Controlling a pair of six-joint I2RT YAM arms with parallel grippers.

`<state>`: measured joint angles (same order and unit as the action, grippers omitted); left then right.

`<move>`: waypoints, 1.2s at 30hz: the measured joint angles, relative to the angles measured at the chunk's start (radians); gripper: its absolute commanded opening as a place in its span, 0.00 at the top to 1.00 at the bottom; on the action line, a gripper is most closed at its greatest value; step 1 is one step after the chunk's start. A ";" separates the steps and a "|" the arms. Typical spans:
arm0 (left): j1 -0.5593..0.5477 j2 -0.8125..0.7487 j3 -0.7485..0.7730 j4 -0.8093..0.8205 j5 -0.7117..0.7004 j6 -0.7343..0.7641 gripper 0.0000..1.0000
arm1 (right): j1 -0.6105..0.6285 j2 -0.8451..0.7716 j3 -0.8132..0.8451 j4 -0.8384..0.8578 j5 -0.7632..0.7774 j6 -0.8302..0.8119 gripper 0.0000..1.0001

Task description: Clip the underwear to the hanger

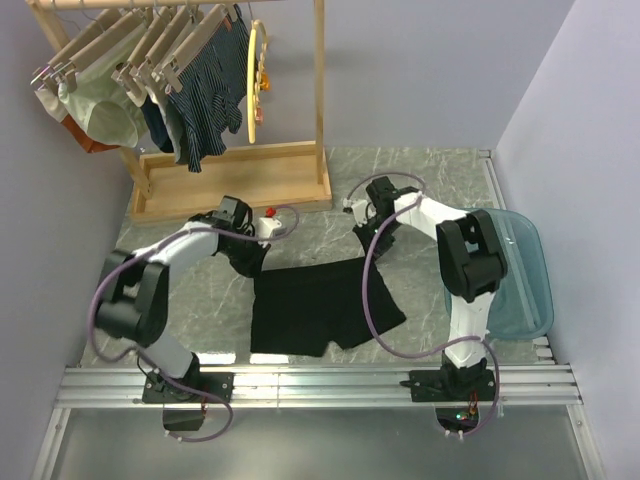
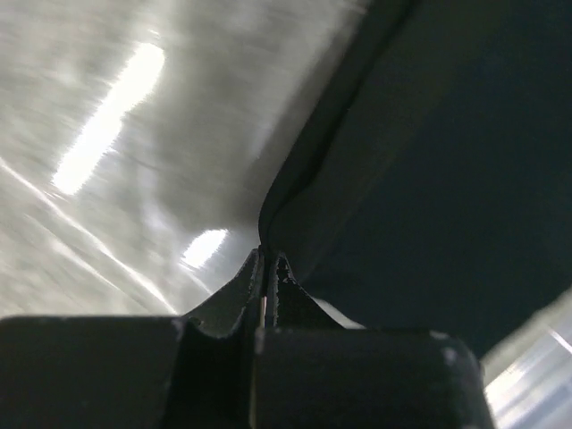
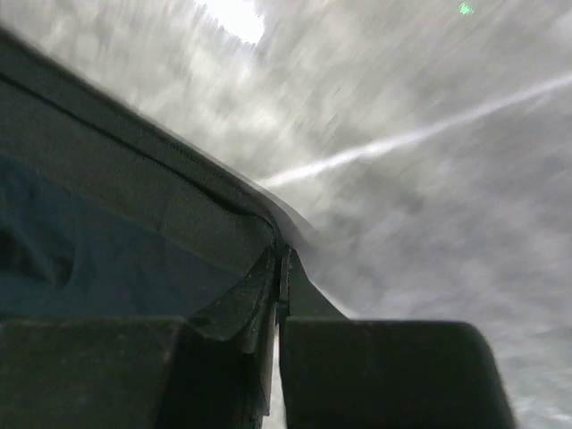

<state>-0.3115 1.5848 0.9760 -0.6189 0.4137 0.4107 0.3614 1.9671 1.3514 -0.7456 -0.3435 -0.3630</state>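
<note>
The black underwear (image 1: 320, 305) lies spread flat on the marble table, waistband toward the far side. My left gripper (image 1: 252, 262) is shut on the waistband's left corner. In the left wrist view the fingers (image 2: 270, 255) pinch the edge of the dark fabric (image 2: 429, 179). My right gripper (image 1: 362, 243) is shut on the waistband's right corner, and the right wrist view shows its jaws (image 3: 281, 250) closed on the folded hem (image 3: 107, 206). The yellow hanger (image 1: 257, 85) hangs on the wooden rack at the back, apart from both grippers.
The wooden rack (image 1: 235, 180) stands at the back left with beige clip hangers (image 1: 130, 45), dark blue striped shorts (image 1: 205, 95) and pale green underwear (image 1: 100, 105). A clear bluish bin (image 1: 520, 270) sits at the right edge beside the right arm.
</note>
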 measured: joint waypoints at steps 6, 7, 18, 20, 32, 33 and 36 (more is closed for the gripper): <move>0.041 0.148 0.074 0.087 -0.056 -0.034 0.75 | -0.005 0.053 0.093 0.029 0.068 0.073 0.36; 0.046 0.153 0.085 0.088 -0.063 -0.032 0.68 | -0.007 0.053 0.097 0.027 0.076 0.070 0.36; -0.025 -0.119 0.063 0.071 -0.072 0.090 0.23 | 0.002 -0.151 0.020 -0.074 0.000 0.042 0.51; -0.093 -0.174 0.023 0.095 -0.071 0.105 0.25 | 0.029 -0.172 -0.017 -0.079 -0.019 0.040 0.56; -0.303 -0.051 -0.152 0.123 -0.140 0.127 0.35 | 0.117 -0.066 -0.107 -0.105 0.005 0.024 0.65; -0.312 -0.060 -0.158 0.123 -0.148 0.137 0.35 | 0.126 -0.072 -0.114 -0.105 0.012 0.019 0.65; -0.340 -0.090 -0.186 0.113 -0.153 0.166 0.37 | 0.166 -0.101 -0.158 -0.121 0.028 0.000 0.65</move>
<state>-0.6514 1.4952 0.7898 -0.5064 0.2604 0.5762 0.5278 1.8660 1.1934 -0.8665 -0.3157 -0.3630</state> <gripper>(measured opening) 0.643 0.348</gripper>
